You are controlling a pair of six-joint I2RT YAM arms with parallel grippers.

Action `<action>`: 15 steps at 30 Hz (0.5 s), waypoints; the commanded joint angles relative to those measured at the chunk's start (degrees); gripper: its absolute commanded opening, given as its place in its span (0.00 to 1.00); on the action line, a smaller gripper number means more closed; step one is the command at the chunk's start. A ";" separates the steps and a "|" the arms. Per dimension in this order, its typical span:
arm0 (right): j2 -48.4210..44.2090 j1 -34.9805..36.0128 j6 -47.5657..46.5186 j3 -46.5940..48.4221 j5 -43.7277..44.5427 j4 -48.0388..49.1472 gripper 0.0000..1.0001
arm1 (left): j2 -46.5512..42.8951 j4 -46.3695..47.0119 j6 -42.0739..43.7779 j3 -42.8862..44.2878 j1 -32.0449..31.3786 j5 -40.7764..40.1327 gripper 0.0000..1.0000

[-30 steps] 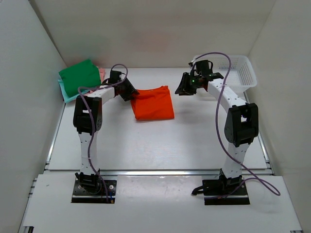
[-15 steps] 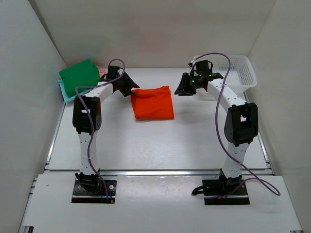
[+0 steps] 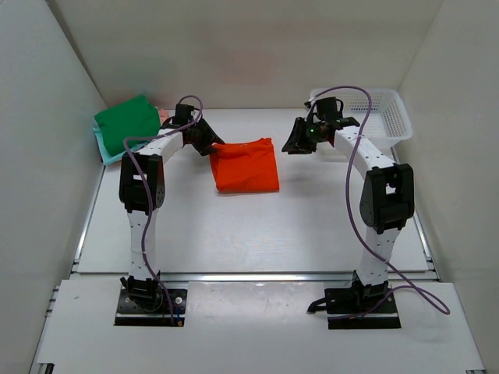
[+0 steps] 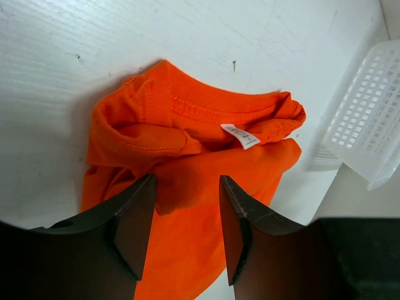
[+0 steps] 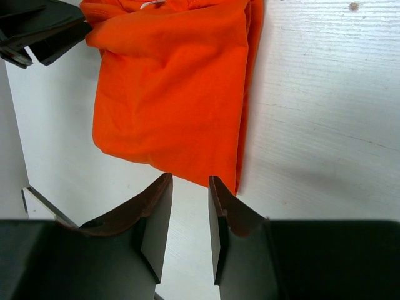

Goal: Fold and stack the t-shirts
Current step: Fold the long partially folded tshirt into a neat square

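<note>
Left gripper [image 4: 186, 181]: jaws apart, nothing pinched, poised over the collar end of the folded orange t-shirt [image 3: 245, 165]. Right gripper [image 5: 190, 181]: jaws apart, empty, just off the shirt's right edge. Shirt lies mid-worktop [image 3: 234, 234], toward the far edge. Green t-shirt [image 3: 127, 121] tops the stack in the far-left corner.

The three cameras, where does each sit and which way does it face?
Top external: above and behind the robot, facing down over the table; left arm, right arm whole.
Left wrist: on the left arm, looking past the left gripper at the orange t-shirt collar.
Right wrist: on the right arm, looking past the right gripper at that shirt's edge.
Shared: all show the orange t-shirt.
</note>
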 commanded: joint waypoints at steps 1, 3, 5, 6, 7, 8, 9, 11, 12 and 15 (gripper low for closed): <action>0.12 -0.71 0.24 1.06 -0.84 2.26 0.27 | -1.82 -2.51 1.51 1.68 -0.02 -0.47 0.56; 0.47 -0.45 0.25 1.33 -1.10 2.35 0.28 | -1.56 -3.74 1.07 2.47 -0.19 -0.56 0.55; 0.91 -0.45 0.33 1.59 -1.02 2.43 0.28 | -1.65 -4.80 1.16 3.08 -0.19 -0.74 0.56; 0.83 -0.36 0.25 1.68 -1.10 1.91 0.27 | -1.56 -5.06 1.33 2.91 0.24 -1.00 0.55; 1.00 -0.45 0.07 1.94 -1.45 2.17 0.27 | -1.82 -5.32 0.90 3.17 0.25 -1.00 0.55; 1.00 -0.36 0.25 1.94 -1.45 2.17 0.27 | -2.26 -5.24 0.90 2.82 -0.01 -1.00 0.55; 1.09 -0.54 -0.10 1.77 -1.54 2.34 0.27 | -2.53 -4.98 0.72 1.95 0.42 -0.48 0.55; 1.35 -0.63 0.25 1.77 -1.72 2.26 0.28 | -2.88 -4.01 0.28 1.51 -0.02 -0.91 0.55; 1.18 -0.28 0.25 1.68 -1.72 1.91 0.28 | -2.88 -3.92 0.11 1.42 -0.02 -0.74 0.53; 1.00 -0.98 0.25 1.68 -1.81 2.43 0.27 | -1.56 -4.71 0.19 3.34 -0.63 -0.56 0.48</action>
